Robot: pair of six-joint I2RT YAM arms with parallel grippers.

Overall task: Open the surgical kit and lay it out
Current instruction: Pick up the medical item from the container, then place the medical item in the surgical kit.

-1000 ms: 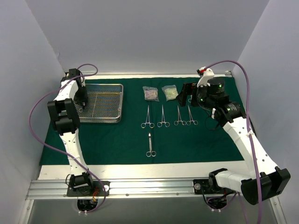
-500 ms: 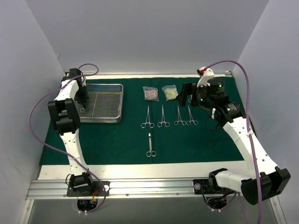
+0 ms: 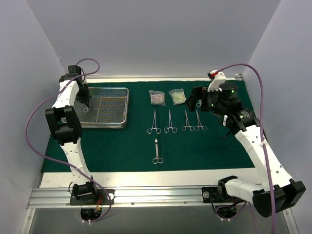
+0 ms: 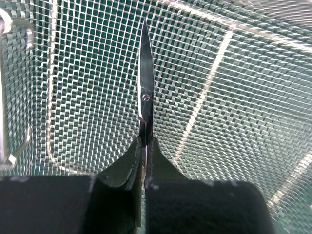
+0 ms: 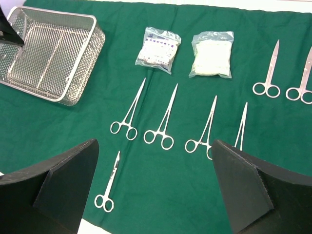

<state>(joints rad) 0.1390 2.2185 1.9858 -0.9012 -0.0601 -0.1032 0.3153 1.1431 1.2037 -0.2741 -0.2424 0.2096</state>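
Note:
The dark green cloth (image 3: pixel 126 146) lies spread on the table. The silver wire-mesh tray (image 3: pixel 124 105) stands at its back left. My left gripper (image 3: pixel 85 99) hangs over the tray's left end, shut on a pair of steel scissors (image 4: pixel 145 73) whose blades point away from the jaws above the mesh (image 4: pixel 234 97). Several clamps (image 3: pixel 154 123) lie in a row mid-cloth, with another pair of scissors (image 3: pixel 156 152) in front of them. Two clear pouches (image 3: pixel 157 97) (image 3: pixel 177 96) lie behind the row. My right gripper (image 3: pixel 197 97) hovers open at the back right, holding nothing.
In the right wrist view two more scissor-handled tools (image 5: pixel 269 73) lie at the cloth's right side, beyond the row of clamps (image 5: pixel 163 122). White walls close in the left, back and right. The arm bases sit on a metal rail (image 3: pixel 146 195) at the near edge.
My left gripper has shut on the scissors in the tray and lifted back a little with them. The right arm has barely shifted.

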